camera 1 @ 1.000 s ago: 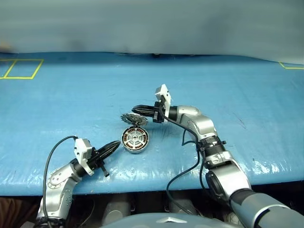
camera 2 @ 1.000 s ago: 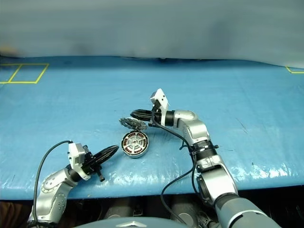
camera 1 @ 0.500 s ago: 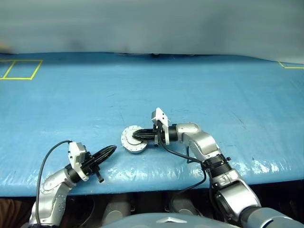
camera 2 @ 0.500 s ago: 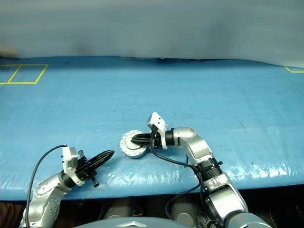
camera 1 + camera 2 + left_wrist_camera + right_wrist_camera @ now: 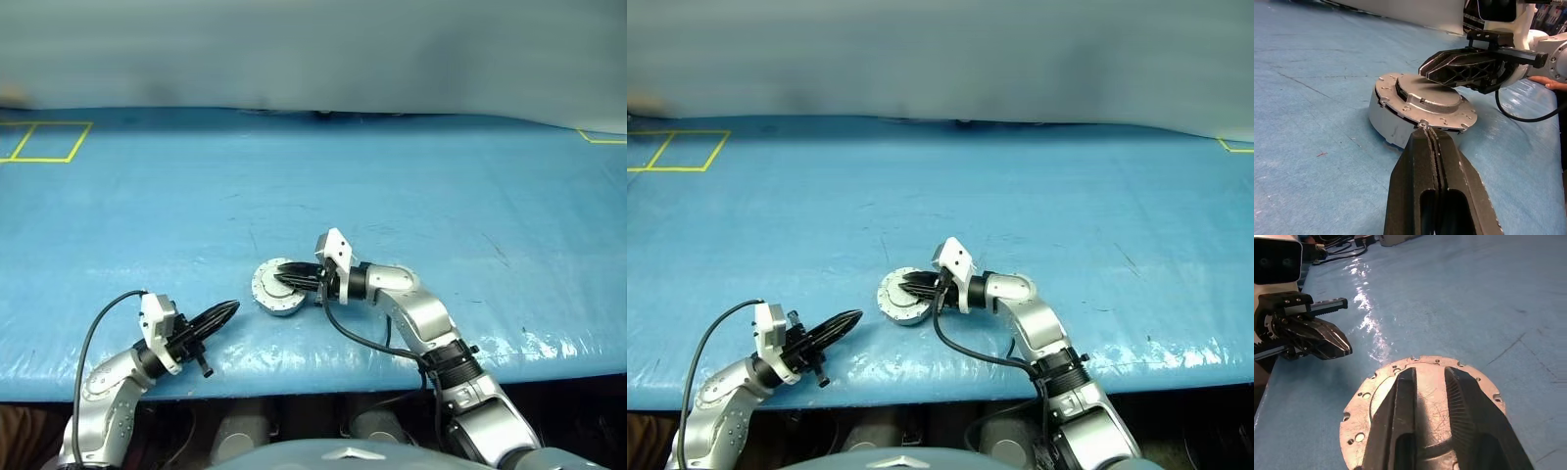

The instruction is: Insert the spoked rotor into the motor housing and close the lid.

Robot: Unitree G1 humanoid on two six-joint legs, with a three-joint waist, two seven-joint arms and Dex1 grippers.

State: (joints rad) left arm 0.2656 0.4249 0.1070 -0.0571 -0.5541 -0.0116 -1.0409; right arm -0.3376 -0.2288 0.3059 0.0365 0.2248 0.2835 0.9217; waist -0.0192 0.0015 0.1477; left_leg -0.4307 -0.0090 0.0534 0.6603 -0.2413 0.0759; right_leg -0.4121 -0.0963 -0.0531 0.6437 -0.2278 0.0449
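The right gripper's [image 5: 1425, 396] two black fingers stand slightly parted above the grey lid [image 5: 1425, 100], spread over its raised centre and holding nothing. The lid lies plain face up on top of the round silver housing [image 5: 1386, 122], near the front edge of the blue table [image 5: 441, 186]. The rotor is hidden under the lid, so whether it is seated cannot be told.

The left gripper [image 5: 221, 315] is closed and empty, lying low on the table just beside the housing, its tips pointing at the housing's side and not quite touching it.

The likely trouble: the lid looks to sit a little off-centre, its rim overhanging the housing on one side. If the right fingers drag as they lift away, they could slide or tip the lid. A nudge from the left gripper could push the whole assembly.

Nothing else lies near. Yellow tape lines [image 5: 44, 142] mark the table's far left corner, well apart.
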